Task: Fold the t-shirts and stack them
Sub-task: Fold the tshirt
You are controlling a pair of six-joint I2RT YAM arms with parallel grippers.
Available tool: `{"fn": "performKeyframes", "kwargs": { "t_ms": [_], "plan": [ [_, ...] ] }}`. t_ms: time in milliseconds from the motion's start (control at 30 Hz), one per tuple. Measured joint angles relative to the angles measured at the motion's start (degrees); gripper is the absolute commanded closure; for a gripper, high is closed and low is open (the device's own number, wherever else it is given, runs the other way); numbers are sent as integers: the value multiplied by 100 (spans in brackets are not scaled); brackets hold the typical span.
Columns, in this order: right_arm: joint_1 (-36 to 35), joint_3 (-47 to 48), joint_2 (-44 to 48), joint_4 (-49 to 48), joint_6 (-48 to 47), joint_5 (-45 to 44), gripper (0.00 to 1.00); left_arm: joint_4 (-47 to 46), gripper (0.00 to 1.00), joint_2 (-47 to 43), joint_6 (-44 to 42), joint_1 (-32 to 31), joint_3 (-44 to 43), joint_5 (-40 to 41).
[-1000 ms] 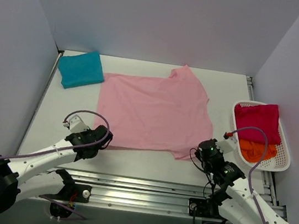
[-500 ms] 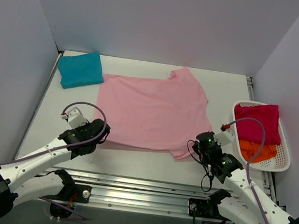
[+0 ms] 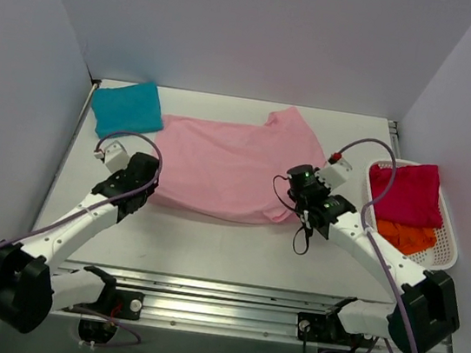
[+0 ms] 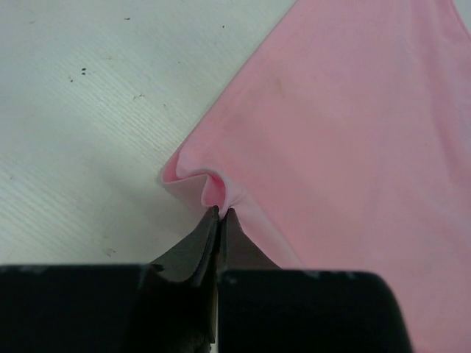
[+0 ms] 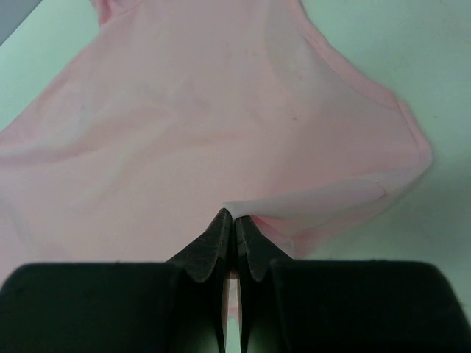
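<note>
In my top view the light pink t-shirt (image 3: 227,171) lies spread across the centre of the white table (image 3: 208,247), with one sleeve pointing toward the upper middle of the frame. My left gripper (image 4: 220,215) has its fingers pressed together on a small puckered fold at the shirt's corner, in the middle of the left wrist frame, with bare table filling the upper left. My right gripper (image 5: 234,218) is likewise closed, pinching a thin lip of pink cloth at the centre of its wrist frame; a sleeve spreads toward the right edge.

The teal-blue t-shirt (image 3: 127,109) sits folded in the upper left of the top view, just beside the pink one's edge; I cannot tell whether they touch. At the right edge a white slotted basket (image 3: 448,235) holds the magenta-red t-shirt (image 3: 404,193), with the orange t-shirt (image 3: 404,237) below it in the frame.

The right wrist housing covers the pink shirt's lower right corner from above, and a purple cable (image 3: 358,145) arcs over the table there. In both wrist frames the black finger bodies block the bottom strip.
</note>
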State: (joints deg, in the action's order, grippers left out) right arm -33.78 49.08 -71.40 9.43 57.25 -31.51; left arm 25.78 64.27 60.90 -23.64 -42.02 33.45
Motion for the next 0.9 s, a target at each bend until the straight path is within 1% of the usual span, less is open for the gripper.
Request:
{"fn": "performKeyframes", "kwargs": {
  "t_ms": [133,300,533,700,900],
  "plan": [
    [11,612,-754,-68,-35,-157,100,-492,98,800,-260,461,-284,-461],
    [85,1493,-1864,-94,-57,-291,100,-999,98,1703,-511,789,-699,-953],
    [293,2459,-3126,-35,-105,-369,100,-1381,98,2850,-800,1226,-1508,-1613],
    [632,3101,-3930,-9,-186,-376,100,-1528,98,3416,-911,1502,-1893,-1965],
    [1040,3552,-4527,22,-282,-330,100,-1585,98,3849,-979,1696,-2122,-2229]
  ]
}}
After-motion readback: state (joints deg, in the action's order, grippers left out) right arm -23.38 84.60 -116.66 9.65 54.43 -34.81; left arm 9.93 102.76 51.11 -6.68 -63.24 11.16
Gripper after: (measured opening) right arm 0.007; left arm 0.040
